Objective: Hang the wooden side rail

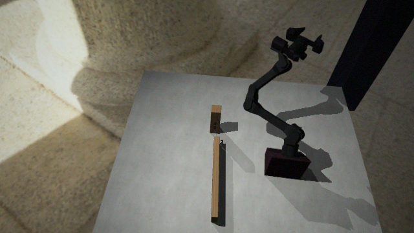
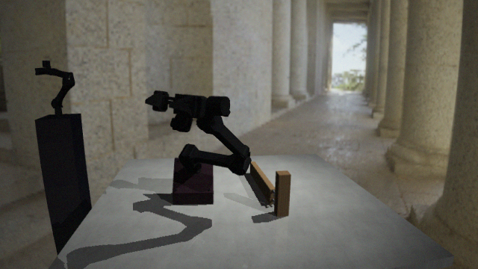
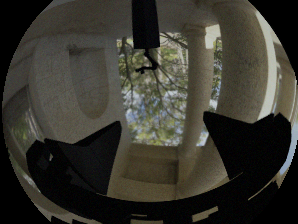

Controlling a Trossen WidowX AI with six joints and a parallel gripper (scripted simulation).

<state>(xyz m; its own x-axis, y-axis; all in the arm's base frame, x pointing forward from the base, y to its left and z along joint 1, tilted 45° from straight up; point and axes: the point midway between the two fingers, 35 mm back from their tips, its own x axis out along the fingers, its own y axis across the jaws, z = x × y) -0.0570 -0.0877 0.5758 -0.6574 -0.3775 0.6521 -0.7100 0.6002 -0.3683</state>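
Note:
The wooden side rail (image 1: 215,178) (image 2: 262,181) stands on its long narrow edge on the table, in line with the headboard post. The post (image 1: 216,109) (image 2: 282,194) is upright. Its dark slot (image 1: 215,125) faces the rail's near end, with a narrow gap between wood and wood. The small steel hooks (image 2: 272,196) show at that gap. Whether they touch or sit on the pins is too small to tell. My gripper (image 1: 312,33) (image 3: 162,120) is open and empty, high up and far from the rail and post, pointing away from them.
The arm's dark red base block (image 1: 286,165) (image 2: 193,187) stands on the grey table (image 1: 168,129) (image 2: 336,224) to one side of the rail. A tall dark pillar (image 1: 369,55) (image 2: 63,168) stands beside the table, with another small arm (image 2: 67,84) on top.

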